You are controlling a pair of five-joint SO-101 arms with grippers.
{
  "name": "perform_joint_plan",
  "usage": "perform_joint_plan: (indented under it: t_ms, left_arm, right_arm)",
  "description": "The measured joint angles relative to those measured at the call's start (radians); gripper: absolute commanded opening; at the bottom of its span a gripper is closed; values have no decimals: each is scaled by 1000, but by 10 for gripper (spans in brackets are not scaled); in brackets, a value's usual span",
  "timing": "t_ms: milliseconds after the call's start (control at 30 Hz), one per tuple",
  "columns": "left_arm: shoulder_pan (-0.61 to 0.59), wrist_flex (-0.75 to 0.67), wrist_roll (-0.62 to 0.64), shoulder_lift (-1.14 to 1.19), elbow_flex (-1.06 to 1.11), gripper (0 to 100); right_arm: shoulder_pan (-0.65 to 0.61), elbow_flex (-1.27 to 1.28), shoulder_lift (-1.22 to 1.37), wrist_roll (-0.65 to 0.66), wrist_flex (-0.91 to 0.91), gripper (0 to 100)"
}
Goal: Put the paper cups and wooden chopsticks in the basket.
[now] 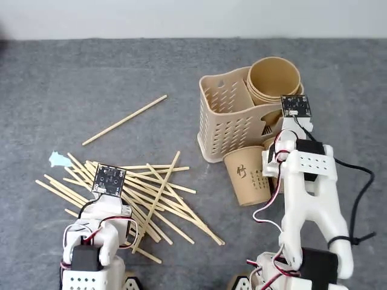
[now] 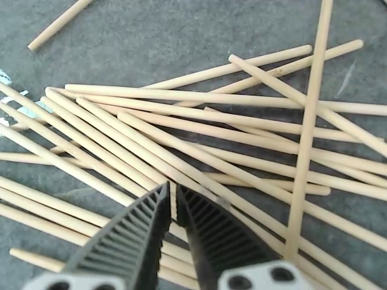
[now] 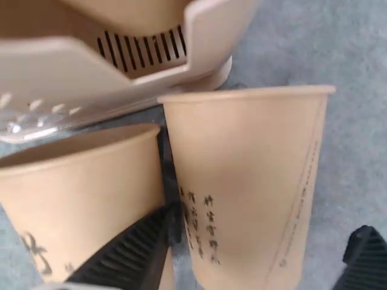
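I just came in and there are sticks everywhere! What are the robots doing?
Two robot arms are tidying up. The left gripper is low over the pile of wooden chopsticks on the table, its jaws nearly closed; whether they pinch a stick is unclear. The right gripper has its jaws open around one paper cup standing next to the basket, with another cup right beside it. A stack of cups already sits in the basket.
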Motion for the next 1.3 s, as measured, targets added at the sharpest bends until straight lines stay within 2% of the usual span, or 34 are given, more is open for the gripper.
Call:
perform_joint_plan:
  t_ms: [267, 800, 1033, 1300]
  left_arm:
    - [0, 0, 0, 0, 0, 14]
    - [0, 0, 0, 0, 0, 14]
    - [0, 0, 0, 0, 0, 14]
    - [0, 0, 0, 0, 0, 14]
  right_arm:
    - [5, -2, -3, 11, 101, 416]
    - [-21, 6, -3, 11, 104, 411]
    - [-43, 18, -5, 11, 104, 221]
    - [-43, 20, -61, 20, 190, 217]
